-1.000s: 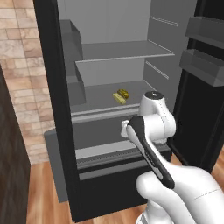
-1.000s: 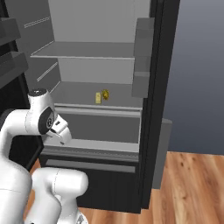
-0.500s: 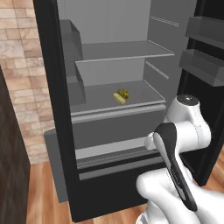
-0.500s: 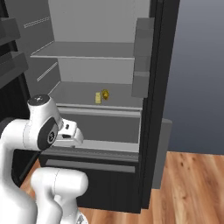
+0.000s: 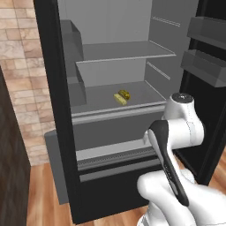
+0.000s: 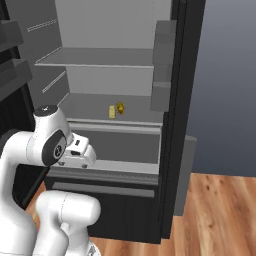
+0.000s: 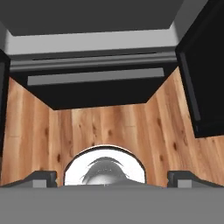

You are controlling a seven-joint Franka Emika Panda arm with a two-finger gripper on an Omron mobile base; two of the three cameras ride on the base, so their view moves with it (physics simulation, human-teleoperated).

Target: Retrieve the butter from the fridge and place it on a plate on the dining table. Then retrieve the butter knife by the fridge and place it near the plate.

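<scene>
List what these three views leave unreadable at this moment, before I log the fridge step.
- End effector: hand view shows both its fingertips near the bottom edge; they stand wide apart.
- Butter and the darker lump beside it: too small in both base views to tell whether they touch.
- Fridge lower drawer: the arm covers part of it in both base views.
- Fridge top: cut off by the frame edge.

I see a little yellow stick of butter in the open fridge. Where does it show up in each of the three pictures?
Left base view: the butter lies mid-picture on the lower shelf, beside a darker golden lump.
Right base view: the butter lies left of centre on that shelf, left of the lump.
Hand view: not in it; that camera looks down at the wood floor.
Shared landmark: the golden lump.
</scene>
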